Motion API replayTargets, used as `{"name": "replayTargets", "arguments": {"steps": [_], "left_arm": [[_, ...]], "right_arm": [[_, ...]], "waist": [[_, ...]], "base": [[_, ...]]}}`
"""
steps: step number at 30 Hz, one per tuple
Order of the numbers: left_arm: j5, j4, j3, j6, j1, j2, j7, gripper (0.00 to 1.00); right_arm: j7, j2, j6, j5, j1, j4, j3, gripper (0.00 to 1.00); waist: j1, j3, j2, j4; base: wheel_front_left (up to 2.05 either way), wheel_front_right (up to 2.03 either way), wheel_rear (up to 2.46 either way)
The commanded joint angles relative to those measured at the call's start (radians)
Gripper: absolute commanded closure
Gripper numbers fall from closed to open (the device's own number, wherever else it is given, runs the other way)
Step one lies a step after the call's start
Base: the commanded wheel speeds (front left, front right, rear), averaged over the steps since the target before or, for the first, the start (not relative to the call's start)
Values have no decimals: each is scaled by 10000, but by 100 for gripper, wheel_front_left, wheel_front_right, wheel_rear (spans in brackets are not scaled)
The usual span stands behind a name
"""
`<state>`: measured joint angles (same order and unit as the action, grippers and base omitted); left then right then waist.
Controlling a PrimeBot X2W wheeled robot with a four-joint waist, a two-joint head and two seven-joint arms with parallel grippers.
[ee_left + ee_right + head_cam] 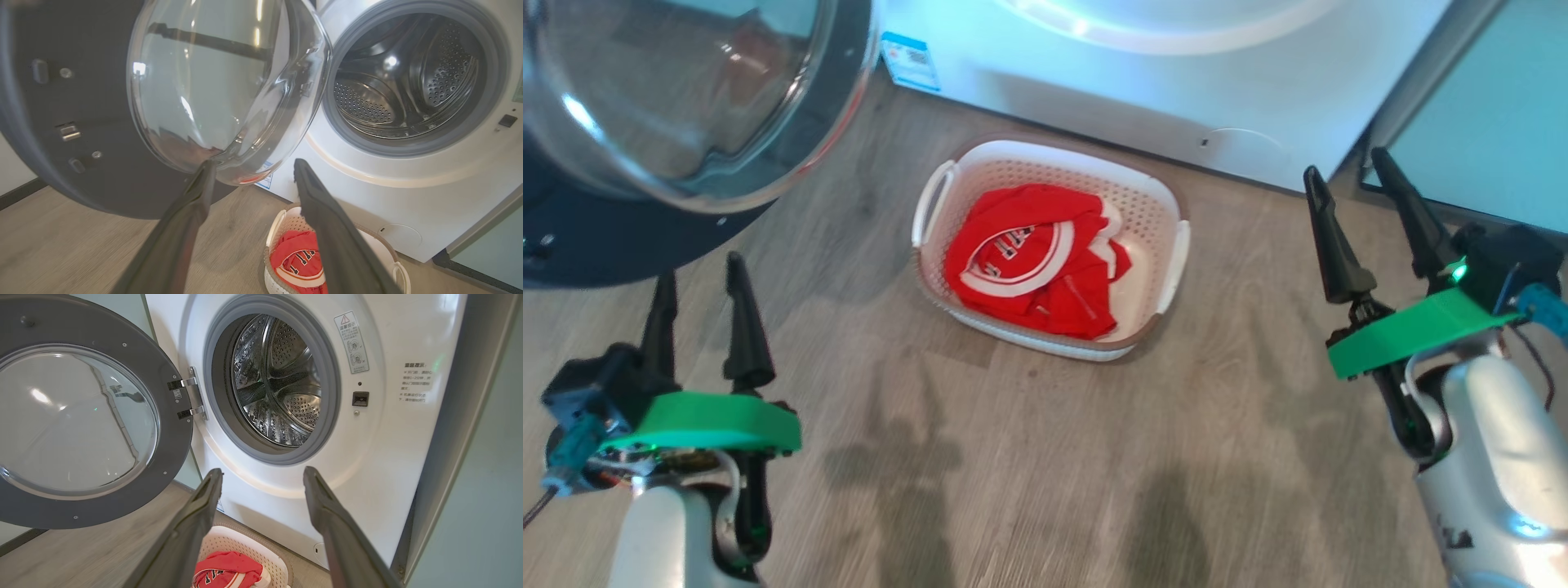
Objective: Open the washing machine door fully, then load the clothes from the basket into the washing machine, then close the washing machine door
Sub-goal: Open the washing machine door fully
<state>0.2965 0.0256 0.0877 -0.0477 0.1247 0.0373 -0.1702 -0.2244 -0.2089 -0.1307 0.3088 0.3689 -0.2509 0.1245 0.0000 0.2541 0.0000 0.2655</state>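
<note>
The white front-loading washing machine [380,437] bears a warning sticker [351,343] with a red triangle sign; its print and the grey characters [414,381] beside it are too small to read. A blue label sticker [911,59] shows a code; the bright red fabric clothes [1045,302] carry illegible white lettering.

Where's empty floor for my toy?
Bare wooden floor stretches between the left tool and right tool, on the robot's side of the cream-white perforated plastic basket. It's crowded behind: the basket sits close to the white washing machine, with the round black-rimmed glass door hanging at its left.
</note>
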Motion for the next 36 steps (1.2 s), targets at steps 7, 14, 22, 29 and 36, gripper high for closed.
{"name": "replayTargets", "arguments": {"steps": [7,14,22,29,36], "left_arm": [[-387,-805,-334,6,166,192,443,0],[-620,-996,-646,80,88,415,815,0],[-717,-1024,-989,299,-33,665,1167,0],[-716,-885,-1121,373,-93,787,1277,0],[-723,-825,-1169,341,-197,878,1327,0]], "right_arm": [[-232,373,0,-36,-425,193,2,0],[-308,591,0,-80,-672,121,-67,0],[-353,820,0,-173,-1117,112,-250,0],[-364,954,0,-217,-1451,176,-383,0],[-367,1002,0,-247,-1632,218,-440,0]], "waist": [[0,-383,0,-1051],[0,-629,0,-2016],[0,-1075,0,-2876],[0,-1391,0,-3285],[0,-1549,0,-3481]], "base": [[0,0,0],[0,0,0],[0,0,0],[0,0,0],[0,0,0]]}}
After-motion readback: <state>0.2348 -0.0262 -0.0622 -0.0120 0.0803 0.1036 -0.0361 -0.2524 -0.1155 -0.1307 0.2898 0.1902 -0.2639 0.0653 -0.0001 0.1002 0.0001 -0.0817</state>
